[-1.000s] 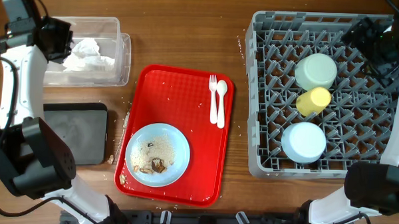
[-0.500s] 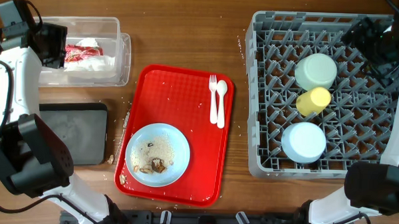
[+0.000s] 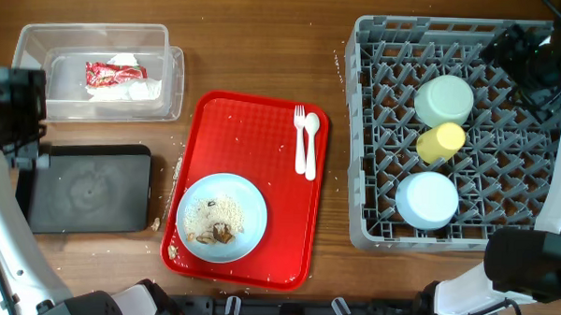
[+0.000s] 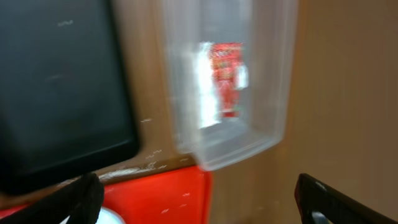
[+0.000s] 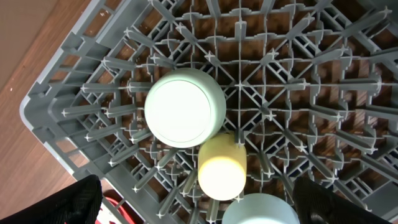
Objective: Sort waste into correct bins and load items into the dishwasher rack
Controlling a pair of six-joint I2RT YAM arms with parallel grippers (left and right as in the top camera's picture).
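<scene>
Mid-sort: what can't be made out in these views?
- Left wrist: motion blur smears the small red shiny snack wrapper inside the clear plastic rectangular tub.
- Right wrist: the bottom edge cuts off the smaller light blue bowl.
- Overhead: brown food scraps on the light blue plate are too small to identify.

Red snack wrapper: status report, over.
Left tool open, empty. Right tool open above dishwasher rack. Red snack wrapper lying in clear tub on white napkins. Nothing covering it.
</scene>
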